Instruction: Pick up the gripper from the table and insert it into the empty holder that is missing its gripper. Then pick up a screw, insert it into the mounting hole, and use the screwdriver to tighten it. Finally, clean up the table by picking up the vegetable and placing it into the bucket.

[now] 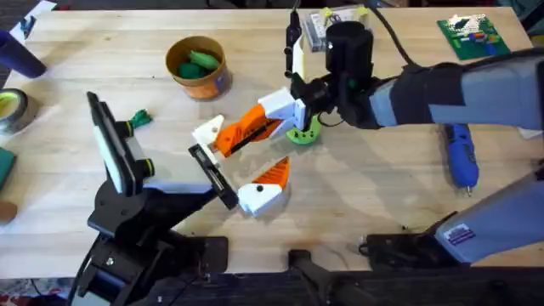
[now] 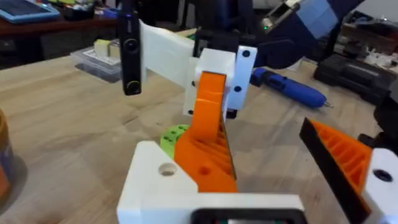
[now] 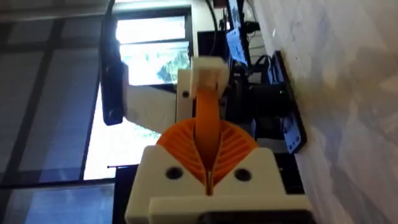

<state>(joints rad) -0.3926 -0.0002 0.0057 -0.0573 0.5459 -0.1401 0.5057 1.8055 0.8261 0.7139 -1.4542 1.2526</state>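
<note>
The gripper [image 1: 246, 132], an orange wedge with a white block end, hangs tilted over the table's middle. My right gripper [image 1: 285, 115] is shut on its orange body [image 3: 208, 102]. Its white block [image 2: 163, 177] sits at the slotted end of the holder [image 1: 214, 176], the black rail at my left arm's tip. The matching fixed finger [image 1: 265, 187] stands well apart from it, so my left gripper [image 1: 276, 149] is open. The screwdriver [image 1: 461, 155] lies at the right. The vegetable [image 1: 140, 119] lies left of the rail. The bucket [image 1: 218, 82] stands behind with green pieces inside.
A flat green disc [image 1: 303, 133] lies right under my right gripper. A green circuit board [image 1: 472, 36] and a clear box [image 1: 327, 24] sit at the back right. A tape roll [image 1: 10, 108] is at the left edge.
</note>
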